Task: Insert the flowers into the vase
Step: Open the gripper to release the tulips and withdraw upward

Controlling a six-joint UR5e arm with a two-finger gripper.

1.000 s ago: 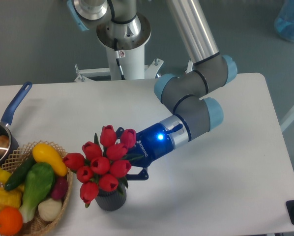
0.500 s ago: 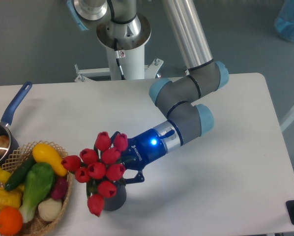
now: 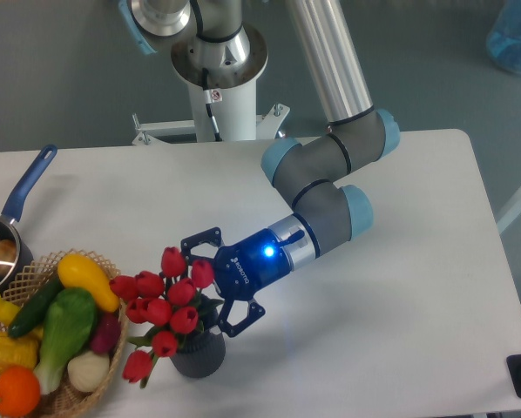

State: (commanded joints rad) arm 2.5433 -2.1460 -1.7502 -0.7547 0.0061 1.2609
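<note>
One bunch of flowers (image 3: 160, 305) stands in the vase (image 3: 199, 353), near the front edge of the white surface (image 3: 400, 331). Its stems go down into the vase's mouth, so the long axis of the bunch runs roughly upright but leans up and to the left, toward the basket (image 3: 112, 348). The red buds fan out wider than the vase, most of them above and to the left of its rim, with one bud hanging low on the left side, below the level of the mouth and beside the vase's wall. The vase itself stands upright, dark grey, mostly hidden at the top by leaves and buds. The gripper (image 3: 210, 283) lies just to the right of the bunch, pointing left, with its two fingers spread wide apart: one finger sits above the buds, the other down by the vase's rim. Whether either fingertip touches the flowers cannot be told. A blue light glows on the wrist behind it. The basket of vegetables and fruit sits at the left front, just beside the leaning buds, and a blue-handled pan (image 3: 12, 218) stands at the far left edge.
</note>
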